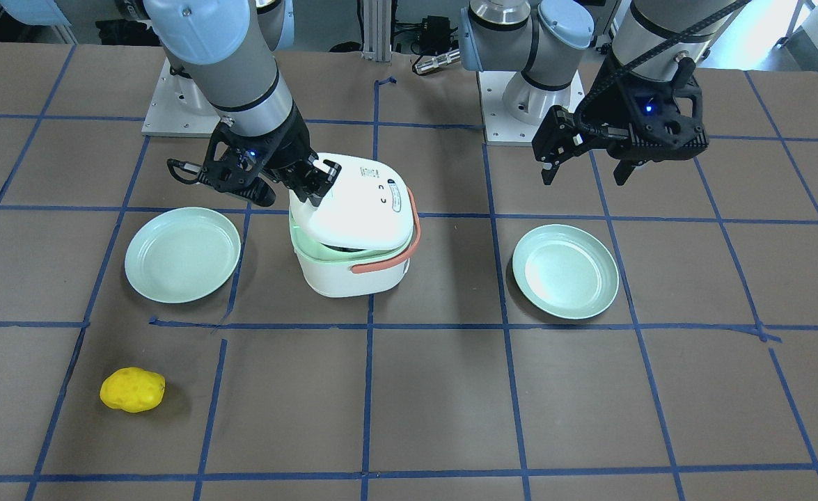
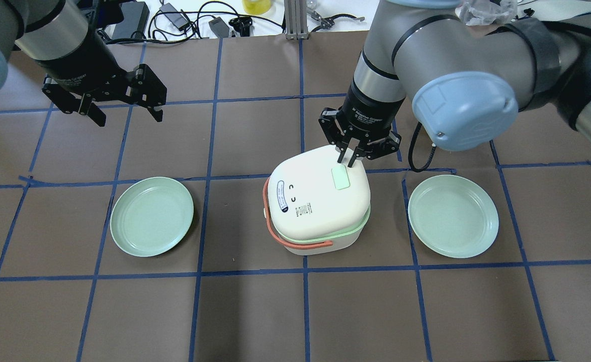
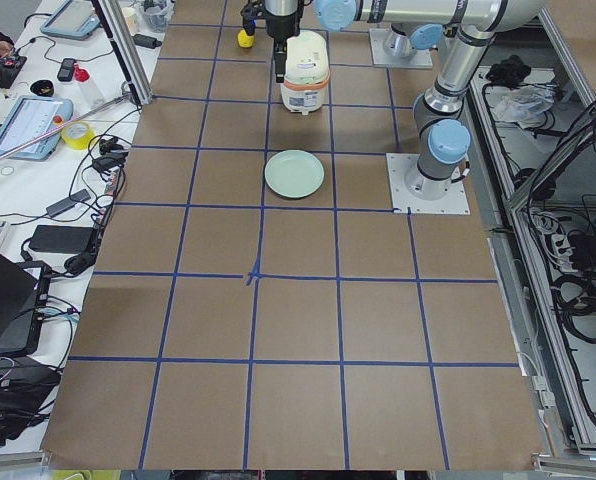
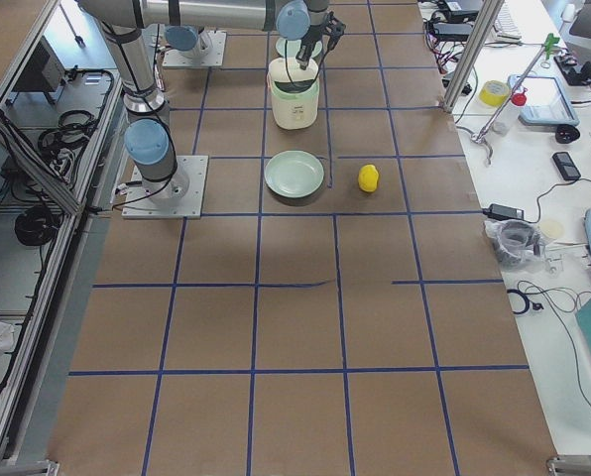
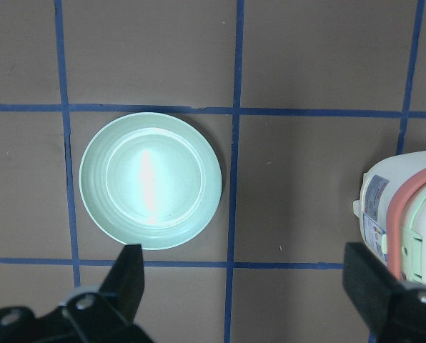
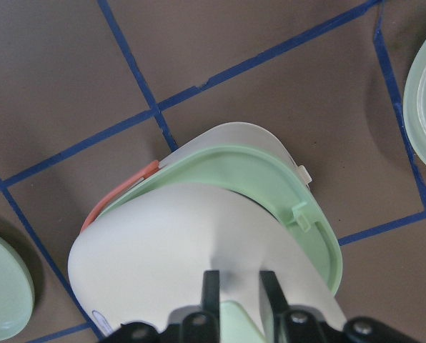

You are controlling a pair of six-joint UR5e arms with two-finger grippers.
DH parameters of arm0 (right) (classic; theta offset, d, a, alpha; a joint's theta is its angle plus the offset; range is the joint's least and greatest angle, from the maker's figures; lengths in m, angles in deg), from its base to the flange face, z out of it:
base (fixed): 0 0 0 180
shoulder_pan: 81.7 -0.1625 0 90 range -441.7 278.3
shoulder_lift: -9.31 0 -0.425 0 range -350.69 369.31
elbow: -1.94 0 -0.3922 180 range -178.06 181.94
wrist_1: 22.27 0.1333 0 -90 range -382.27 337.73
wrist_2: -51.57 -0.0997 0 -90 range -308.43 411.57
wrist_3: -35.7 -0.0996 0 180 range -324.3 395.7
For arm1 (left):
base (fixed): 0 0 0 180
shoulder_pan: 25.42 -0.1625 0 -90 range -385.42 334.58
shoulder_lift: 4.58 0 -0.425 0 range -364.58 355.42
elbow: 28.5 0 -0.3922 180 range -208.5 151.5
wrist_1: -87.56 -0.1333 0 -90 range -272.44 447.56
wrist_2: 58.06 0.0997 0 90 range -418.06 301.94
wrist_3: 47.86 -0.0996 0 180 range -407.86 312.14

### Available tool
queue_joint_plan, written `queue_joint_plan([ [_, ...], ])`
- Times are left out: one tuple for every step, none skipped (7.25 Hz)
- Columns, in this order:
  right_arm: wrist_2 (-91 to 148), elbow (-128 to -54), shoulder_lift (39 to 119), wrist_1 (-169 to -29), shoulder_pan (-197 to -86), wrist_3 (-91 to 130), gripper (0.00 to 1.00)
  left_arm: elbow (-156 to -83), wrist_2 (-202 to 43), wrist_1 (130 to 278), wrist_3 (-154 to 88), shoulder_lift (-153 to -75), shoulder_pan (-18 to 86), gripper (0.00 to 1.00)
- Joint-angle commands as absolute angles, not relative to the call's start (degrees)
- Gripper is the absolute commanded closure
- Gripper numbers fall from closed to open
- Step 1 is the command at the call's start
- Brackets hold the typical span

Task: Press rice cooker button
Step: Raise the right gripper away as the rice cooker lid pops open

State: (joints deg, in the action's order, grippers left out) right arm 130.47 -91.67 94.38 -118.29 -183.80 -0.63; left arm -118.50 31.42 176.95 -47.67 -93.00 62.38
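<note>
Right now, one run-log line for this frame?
phase: press | right gripper: slightly open, tips at light green button on rice cooker lid | lid: popped ajar | left gripper: open, idle above table | plates: empty

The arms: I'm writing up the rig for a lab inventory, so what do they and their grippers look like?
Both arms are silver-grey tubes with pale blue round joint caps and black bands. The left gripper and right gripper are black two-finger units of open linkage bars, with white lettering on the black wrist collar above. A small blue light glows on each, and a black cable runs along each wrist.
</note>
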Motion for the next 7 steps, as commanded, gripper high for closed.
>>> queue_joint_plan([
  [131.63,-85.71,94.13,-112.73,-182.78,-1.48,0.00,-118.50,31.42,176.95,-47.69,-93.00,62.38,0.00],
  [133.99,-84.56,94.12,-112.45,-181.99,-0.69,0.00,-118.50,31.42,176.95,-47.69,-93.00,62.38,0.00],
  [136.88,-84.02,94.30,-112.53,-181.03,4.01,0.00,-118.50,31.42,176.95,-47.69,-93.00,62.38,0.00],
  [138.13,-84.02,94.47,-112.53,-180.15,8.93,0.00,-118.50,31.42,176.95,-47.60,-93.00,62.38,0.00],
  [139.71,-84.02,94.74,-112.53,-179.53,13.25,0.00,-118.50,31.42,176.95,-47.69,-93.00,62.38,0.00],
  [142.77,-84.02,94.83,-110.18,-178.65,16.42,0.00,-118.50,31.42,176.95,-47.69,-93.00,62.38,0.00],
  [143.58,-83.93,95.87,-108.24,-176.47,22.46,0.00,-118.50,31.42,176.95,-47.60,-93.00,62.38,0.00],
])
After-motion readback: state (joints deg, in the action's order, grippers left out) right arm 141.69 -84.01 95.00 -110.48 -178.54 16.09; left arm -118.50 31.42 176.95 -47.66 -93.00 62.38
